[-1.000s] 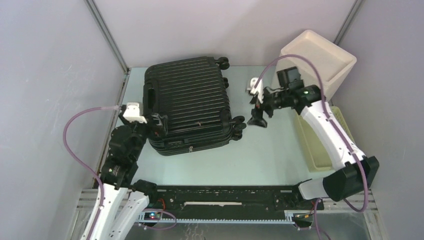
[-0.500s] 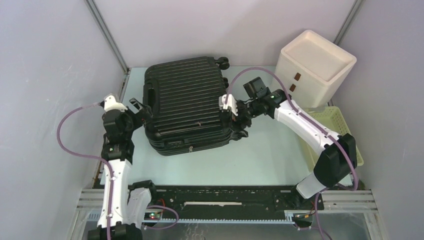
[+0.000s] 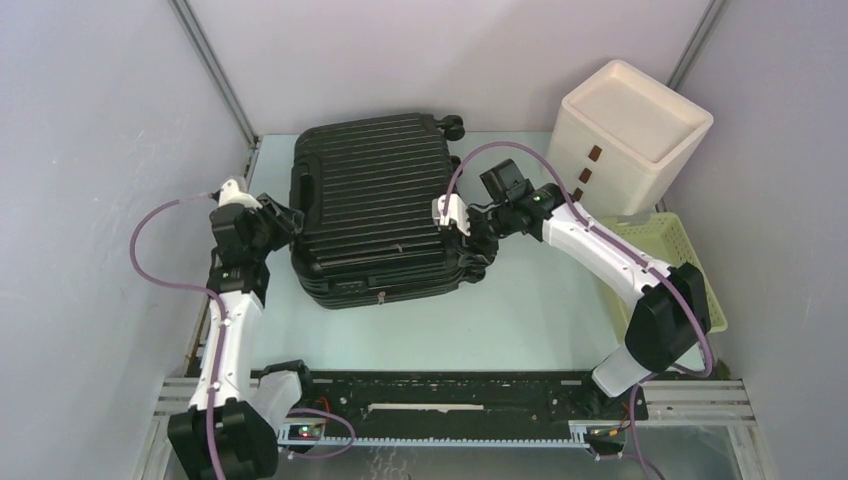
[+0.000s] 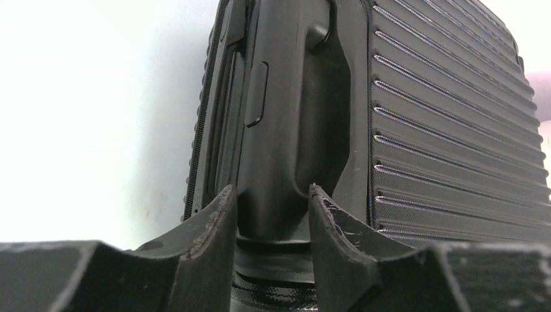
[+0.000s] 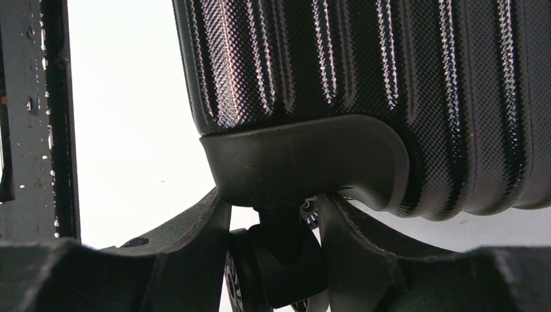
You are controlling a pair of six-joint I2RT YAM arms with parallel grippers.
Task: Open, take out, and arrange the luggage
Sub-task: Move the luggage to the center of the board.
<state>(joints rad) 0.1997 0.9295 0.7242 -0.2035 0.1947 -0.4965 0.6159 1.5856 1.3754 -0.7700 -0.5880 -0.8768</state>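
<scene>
White arms (image 3: 228,330), black joints (image 3: 668,322) (purple cables (image 3: 134,248))

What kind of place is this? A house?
Probably a robot test booth, not a house: plain grey walls box in a table, with two robot arms bolted at its edge and a suitcase.

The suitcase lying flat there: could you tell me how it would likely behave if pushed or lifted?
The suitcase would probably stay stiff: its ribbed shell looks hard. Lying flat, it should slide rather than roll, since its wheels point sideways. It looks bulky, so lifting by the handle alone might tilt it.
</scene>
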